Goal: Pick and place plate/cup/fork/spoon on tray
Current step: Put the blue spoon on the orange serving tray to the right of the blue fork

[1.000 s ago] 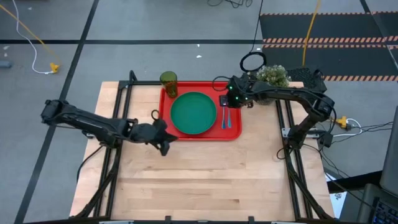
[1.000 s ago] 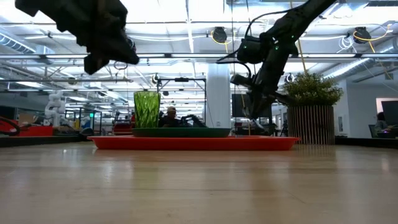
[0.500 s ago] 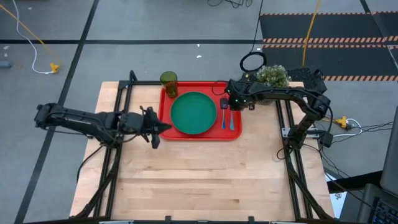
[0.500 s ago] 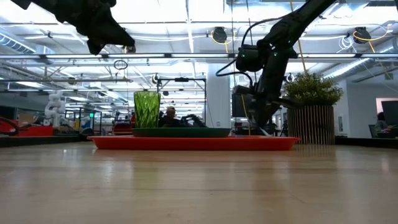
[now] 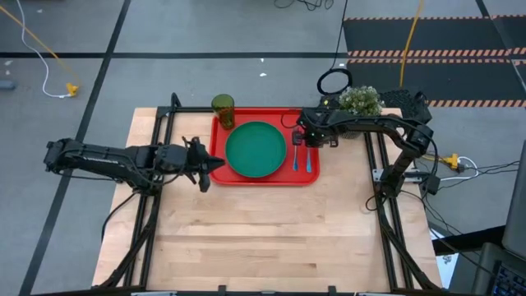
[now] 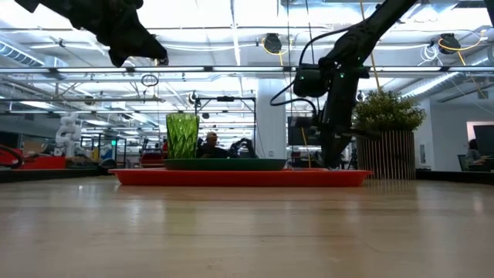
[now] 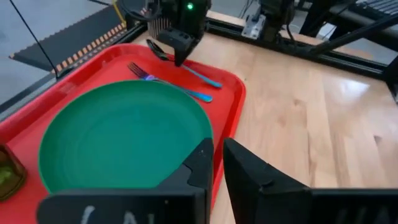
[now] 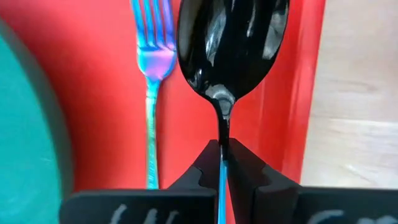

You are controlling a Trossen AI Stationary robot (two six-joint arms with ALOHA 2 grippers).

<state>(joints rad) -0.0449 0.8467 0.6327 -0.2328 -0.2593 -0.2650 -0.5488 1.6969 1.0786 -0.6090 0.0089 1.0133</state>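
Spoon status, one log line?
right claw: shut on spoon, over tray | fork, plate, cup: on tray | left claw: beside tray

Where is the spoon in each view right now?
High view: spoon at the tray's right edge, under the right gripper.
Low view: hidden behind the tray rim.
Left wrist view: spoon beyond the fork.
Right wrist view: spoon, pinched.
Shared landmark: the fork.
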